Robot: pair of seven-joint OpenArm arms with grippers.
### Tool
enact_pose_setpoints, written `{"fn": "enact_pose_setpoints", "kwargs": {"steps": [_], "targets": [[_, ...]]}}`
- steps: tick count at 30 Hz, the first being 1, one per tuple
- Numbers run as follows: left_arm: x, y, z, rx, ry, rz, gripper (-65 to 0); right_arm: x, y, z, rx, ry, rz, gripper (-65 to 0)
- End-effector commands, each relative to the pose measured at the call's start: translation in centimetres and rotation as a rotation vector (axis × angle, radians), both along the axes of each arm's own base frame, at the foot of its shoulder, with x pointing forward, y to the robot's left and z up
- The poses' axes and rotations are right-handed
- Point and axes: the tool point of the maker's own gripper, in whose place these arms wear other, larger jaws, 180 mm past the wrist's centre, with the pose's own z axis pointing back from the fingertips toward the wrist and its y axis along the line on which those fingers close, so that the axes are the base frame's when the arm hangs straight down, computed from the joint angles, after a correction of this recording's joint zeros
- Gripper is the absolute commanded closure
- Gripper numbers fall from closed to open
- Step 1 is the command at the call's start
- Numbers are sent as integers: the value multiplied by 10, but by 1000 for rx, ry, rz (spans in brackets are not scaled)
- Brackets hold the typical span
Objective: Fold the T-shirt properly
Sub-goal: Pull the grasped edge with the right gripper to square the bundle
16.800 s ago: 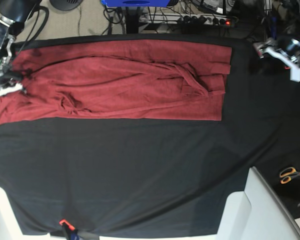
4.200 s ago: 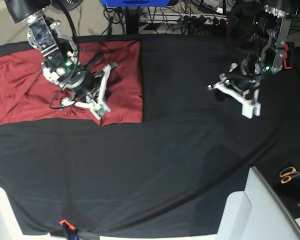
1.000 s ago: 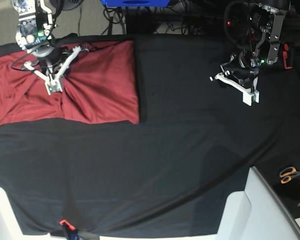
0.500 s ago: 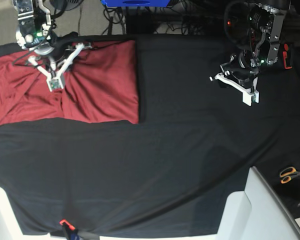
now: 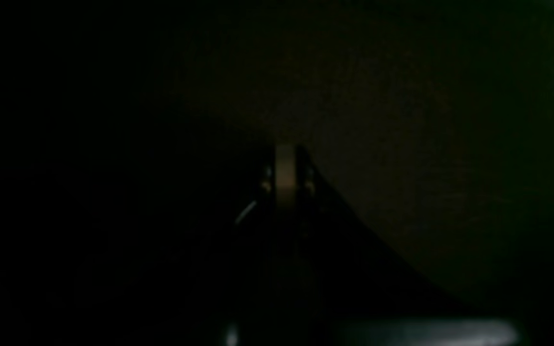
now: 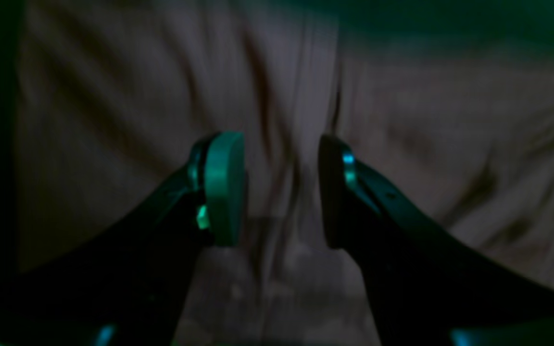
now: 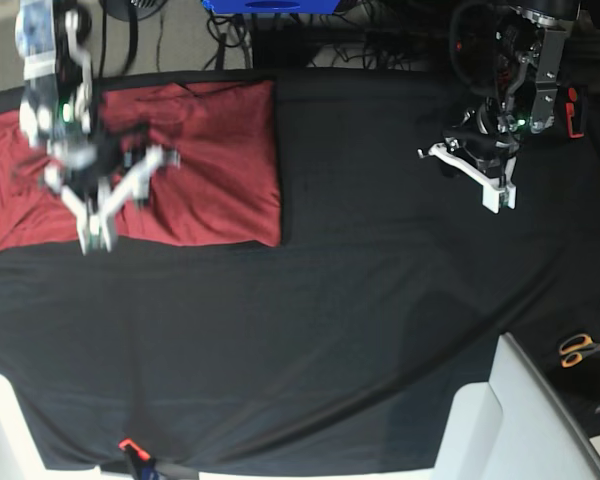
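You are looking at one black tablecloth (image 7: 330, 330), one T-shirt (image 7: 205, 165), two grippers and one pair of scissors (image 7: 581, 349). The T-shirt is lying folded at the far left of the cloth. Your right gripper (image 7: 115, 205) is hanging over the shirt, blurred, its jaws standing apart and pinching nothing. Your left gripper (image 7: 480, 178) is hovering over bare cloth well apart from the shirt, jaws pressed together, empty.

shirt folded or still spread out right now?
Folded. In the base view the T-shirt is a compact rectangle at the tablecloth's far corner, straight edge on one side. Its surface is still wrinkled; the layer count cannot be told.
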Motion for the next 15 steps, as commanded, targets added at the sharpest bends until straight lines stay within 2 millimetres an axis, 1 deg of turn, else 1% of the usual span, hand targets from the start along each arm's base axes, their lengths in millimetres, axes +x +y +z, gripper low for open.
{"fn": "enact_pose_setpoints", "kwargs": {"steps": [1,4,5,7,10,15], "targets": [[3,3,4,15,-12,-5,0,14,-6,7,-14,-39,-7,-245],[3,3,4,11,-13,4,0,39,-15,3,-22,-40,-28,-249],[-1,3,2,11,-6,6,0,47,-18,-1,-24,-31,-36,-249],[-2,3,3,11,-7,4,0,59,-23,-12,-27,-5,-49,-249],[-3,3,2,14,-4,3,0,67,-28,-25,-30,34,-64,-251],[-3,3,2,15,-3,3,0,72,-34,-35,-31,66,-80,-251]]}}
